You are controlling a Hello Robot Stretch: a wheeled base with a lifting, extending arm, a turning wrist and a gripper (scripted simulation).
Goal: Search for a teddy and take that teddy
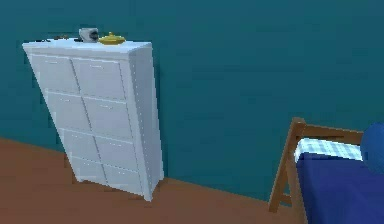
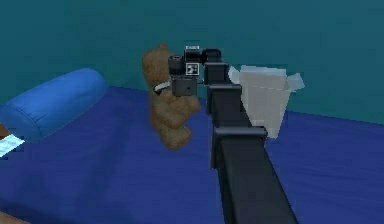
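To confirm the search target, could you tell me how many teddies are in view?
1. A brown teddy by the gripper, blue bed behind it, in the arm side view. More may hide behind the arm.

Bedroom: bed (image 1: pixel 345 190), white dresser (image 1: pixel 100 110).

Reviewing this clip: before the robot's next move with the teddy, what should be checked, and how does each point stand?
1. Teddy found: ok; brown, seen against the blue bed.
2. Tool near teddy: ok; it shows at the teddy's upper body.
3. Teddy held: cannot tell.
4. Pale box clear of arm: cannot tell; they overlap in the picture.
5. Floor ahead: ok; bare between white dresser and bed frame.
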